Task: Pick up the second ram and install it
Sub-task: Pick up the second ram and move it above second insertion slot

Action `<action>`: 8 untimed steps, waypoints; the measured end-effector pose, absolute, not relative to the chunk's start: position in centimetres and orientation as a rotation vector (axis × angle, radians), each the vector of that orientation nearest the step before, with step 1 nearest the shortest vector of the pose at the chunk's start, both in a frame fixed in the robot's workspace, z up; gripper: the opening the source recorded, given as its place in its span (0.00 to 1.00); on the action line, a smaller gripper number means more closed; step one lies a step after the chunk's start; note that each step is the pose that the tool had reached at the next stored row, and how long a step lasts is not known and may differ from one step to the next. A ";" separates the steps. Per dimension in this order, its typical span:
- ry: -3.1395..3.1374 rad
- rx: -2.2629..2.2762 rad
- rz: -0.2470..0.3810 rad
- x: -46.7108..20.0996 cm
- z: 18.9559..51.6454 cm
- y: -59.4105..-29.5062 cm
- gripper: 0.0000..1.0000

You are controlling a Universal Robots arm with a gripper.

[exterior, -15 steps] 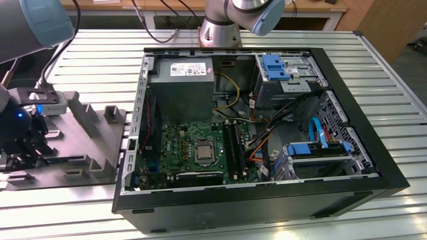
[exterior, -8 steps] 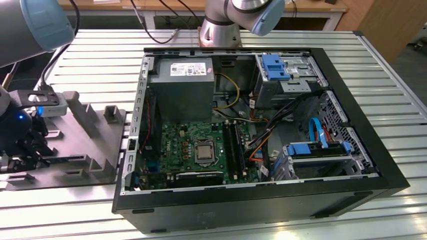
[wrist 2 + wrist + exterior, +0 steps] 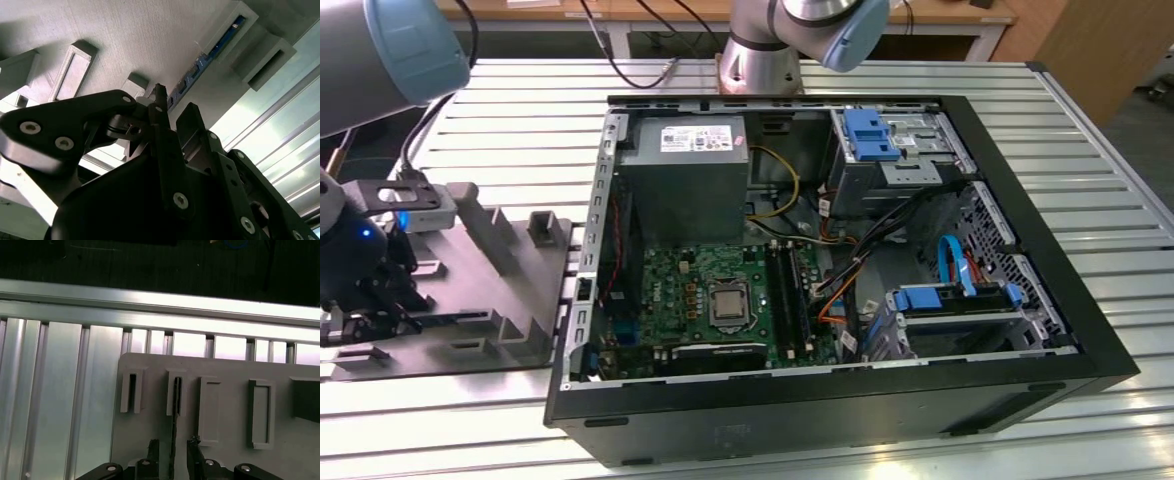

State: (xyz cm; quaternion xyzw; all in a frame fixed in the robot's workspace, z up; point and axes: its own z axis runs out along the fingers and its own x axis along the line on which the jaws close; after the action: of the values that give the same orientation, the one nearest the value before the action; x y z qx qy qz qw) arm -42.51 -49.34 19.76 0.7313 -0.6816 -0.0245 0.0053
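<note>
Edgewise, thin dark second ram (image 3: 176, 405) standing in grey tray (image 3: 225, 370) slot, pincer (image 3: 172, 442) open astride it.

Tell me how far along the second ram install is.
Done: the gripper sits over the grey tray, fingers open either side of the second ram. In hand: nothing; the stick stands in its tray slot. Left: grasp, lift, seating in the motherboard slots.

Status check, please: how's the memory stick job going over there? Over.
End effector open, straddling second ram. Ram upright in grey tray slot, not yet lifted. Tray posts close alongside.
</note>
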 end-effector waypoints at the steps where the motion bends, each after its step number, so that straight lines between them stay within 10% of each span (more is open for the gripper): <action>1: -2.134 2.290 -0.077 -42.5 19.8 -49.3 0.36; 8: -2.133 2.291 -0.076 -42.5 19.9 -49.3 0.36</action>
State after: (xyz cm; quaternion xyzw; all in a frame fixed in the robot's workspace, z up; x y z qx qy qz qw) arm -42.46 -49.32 19.90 0.7316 -0.6813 -0.0244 0.0051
